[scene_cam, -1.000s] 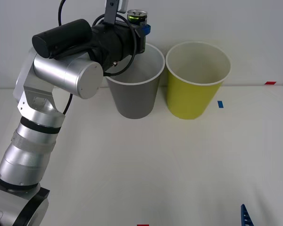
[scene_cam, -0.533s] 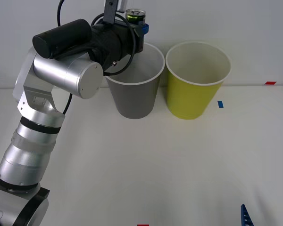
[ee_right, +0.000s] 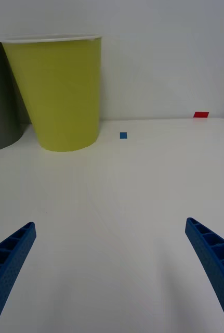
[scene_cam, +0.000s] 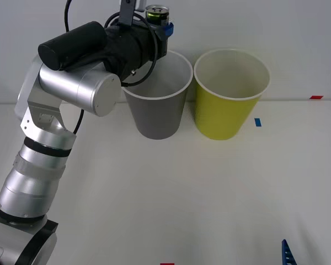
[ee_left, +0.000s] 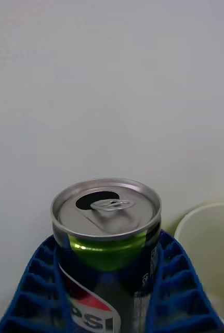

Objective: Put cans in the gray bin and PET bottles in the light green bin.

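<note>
**Can held high over gray bin's back rim**

White table (scene_cam: 171, 193) w/ plain pale wall behind; two tall tapered bins stand side by side near table's far edge, rims almost touching. Gray bin (scene_cam: 157, 113) on robot's left, light green bin (scene_cam: 226, 110) on its right, both upright, white rims, pale insides.

Left arm reaches up and fwd; left pincer (scene_cam: 161, 30) sits above the gray bin's rim, at its back side, opening around the can (scene_cam: 157, 12). Can is upright, top w/ pull-tab opening facing up. Left wrist view: can (ee_left: 106, 244) sits between the blue ribbed fingers (ee_left: 176, 291), one each side, touching its dark label w/ green band under silver top; a pale bin rim shows just beside and below it.

Right pincer (ee_right: 112, 270) low near table's front-right, fingers spread wide, holding nothing, well apart from both bins. Small blue tape mark (scene_cam: 257, 122) and red mark (scene_cam: 316, 97) on table right of light green bin.
</note>
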`<state>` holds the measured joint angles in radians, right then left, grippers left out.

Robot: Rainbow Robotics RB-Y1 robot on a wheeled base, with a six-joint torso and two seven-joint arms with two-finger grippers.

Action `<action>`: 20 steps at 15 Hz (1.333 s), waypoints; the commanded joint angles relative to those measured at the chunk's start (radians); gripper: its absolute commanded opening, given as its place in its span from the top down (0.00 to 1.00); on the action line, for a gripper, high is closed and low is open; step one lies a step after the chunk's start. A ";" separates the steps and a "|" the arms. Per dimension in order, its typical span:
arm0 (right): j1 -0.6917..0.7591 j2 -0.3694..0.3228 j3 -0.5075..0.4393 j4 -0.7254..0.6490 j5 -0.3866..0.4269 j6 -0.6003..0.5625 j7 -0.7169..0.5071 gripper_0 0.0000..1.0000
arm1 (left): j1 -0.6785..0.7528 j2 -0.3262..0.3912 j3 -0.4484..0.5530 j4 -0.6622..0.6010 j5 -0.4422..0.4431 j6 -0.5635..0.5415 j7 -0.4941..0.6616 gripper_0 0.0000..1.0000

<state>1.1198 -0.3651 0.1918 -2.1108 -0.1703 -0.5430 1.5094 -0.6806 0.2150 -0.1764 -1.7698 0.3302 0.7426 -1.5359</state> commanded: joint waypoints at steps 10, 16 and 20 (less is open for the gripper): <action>0.000 0.000 0.000 0.000 0.000 0.000 0.000 0.00 | 0.302 0.152 0.003 -0.355 0.009 0.001 0.036 0.00; 0.000 0.000 0.000 0.000 0.000 0.000 0.000 0.00 | 0.636 0.259 0.005 -0.596 -0.002 0.001 0.037 0.00; 0.000 0.000 0.000 0.000 0.000 0.000 0.000 0.00 | 0.857 0.273 0.009 -0.711 -0.030 -0.023 0.033 0.00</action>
<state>1.1198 -0.3651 0.1917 -2.1108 -0.1703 -0.5430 1.5094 0.1142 0.4887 -0.1696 -2.4485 0.3136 0.7383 -1.5019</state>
